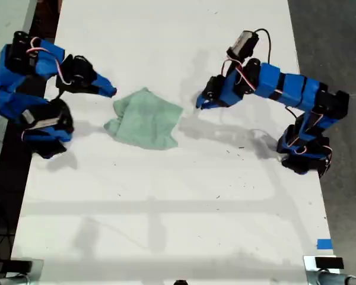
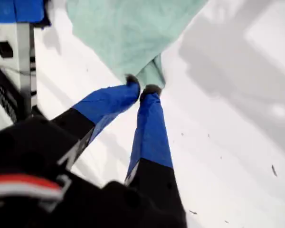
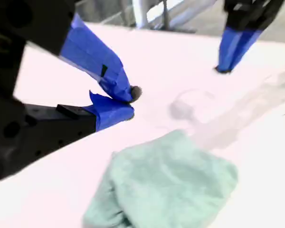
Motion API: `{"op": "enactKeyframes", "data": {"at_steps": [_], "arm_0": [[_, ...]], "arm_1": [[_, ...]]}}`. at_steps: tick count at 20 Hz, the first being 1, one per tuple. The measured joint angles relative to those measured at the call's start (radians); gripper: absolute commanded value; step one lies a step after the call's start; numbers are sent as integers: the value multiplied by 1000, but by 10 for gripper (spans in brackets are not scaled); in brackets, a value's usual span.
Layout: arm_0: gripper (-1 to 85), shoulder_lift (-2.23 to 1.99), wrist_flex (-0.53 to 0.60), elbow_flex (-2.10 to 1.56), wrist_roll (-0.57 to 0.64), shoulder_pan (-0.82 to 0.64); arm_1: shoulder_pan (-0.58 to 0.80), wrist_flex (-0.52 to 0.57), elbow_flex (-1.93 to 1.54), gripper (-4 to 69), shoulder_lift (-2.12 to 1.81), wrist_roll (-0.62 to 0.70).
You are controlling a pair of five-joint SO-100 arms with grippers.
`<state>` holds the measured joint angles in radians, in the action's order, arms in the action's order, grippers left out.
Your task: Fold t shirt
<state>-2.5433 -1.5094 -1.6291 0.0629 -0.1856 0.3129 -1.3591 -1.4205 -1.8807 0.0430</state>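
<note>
Blue-taped and clenched, my first tool [image 2: 142,87] poised at a corner of the t shirt [image 2: 128,33], toward the exterior view's right. Mint-green cloth spread mostly flat, with a few folds at its edges, on the white worktop [image 1: 166,196], between the 2 arms. Beyond it, toward the exterior view's left, my second tool [image 1: 111,91] likewise clenched on nothing, just beside the t shirt's far edge.
</note>
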Motion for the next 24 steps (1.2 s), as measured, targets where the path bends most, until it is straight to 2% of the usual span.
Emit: {"op": "enactKeyframes", "data": {"at_steps": [2, 4, 6, 9, 10, 12, 13, 14, 16, 17, 18, 20, 21, 24], "arm_0": [[-2, -262, 201, -232, -101, 298], [-2, -552, 396, -566, -176, 469], [3, -779, 511, -899, -210, 509], [12, -1005, 572, -1368, -222, 497], [51, -994, 592, -1448, -216, 497], [92, -1034, 589, -1534, -239, 489], [136, -1045, 549, -1543, -252, 443], [151, -1046, 491, -1566, -213, 374], [152, -1052, 483, -1571, 54, 207], [149, -1054, 483, -1571, 163, 155], [147, -1054, 483, -1571, 207, 137], [136, -1054, 483, -1571, 232, 153], [135, -1054, 483, -1571, 233, 156], [135, -1054, 483, -1571, 235, 173]], "arm_1": [[-161, 9, -140, -9, -130, 12], [-325, 71, -342, -9, -261, 12], [-439, 140, -606, -9, -439, -26], [-577, 179, -1057, -6, -833, -236], [-629, 186, -1206, -7, -991, -304], [-707, 166, -1445, -6, -1308, -374], [-724, 140, -1534, -6, -1460, -371], [-735, 137, -1589, -6, -1554, -339], [-741, 118, -1614, -7, -1598, -253], [-735, 66, -1620, -2, -1608, -256], [-726, 23, -1623, 35, -1611, -232], [-721, 3, -1624, 49, -1614, -147], [-692, 3, -1624, 49, -1614, -60], [-634, 3, -1624, 47, -1614, 318]]}}
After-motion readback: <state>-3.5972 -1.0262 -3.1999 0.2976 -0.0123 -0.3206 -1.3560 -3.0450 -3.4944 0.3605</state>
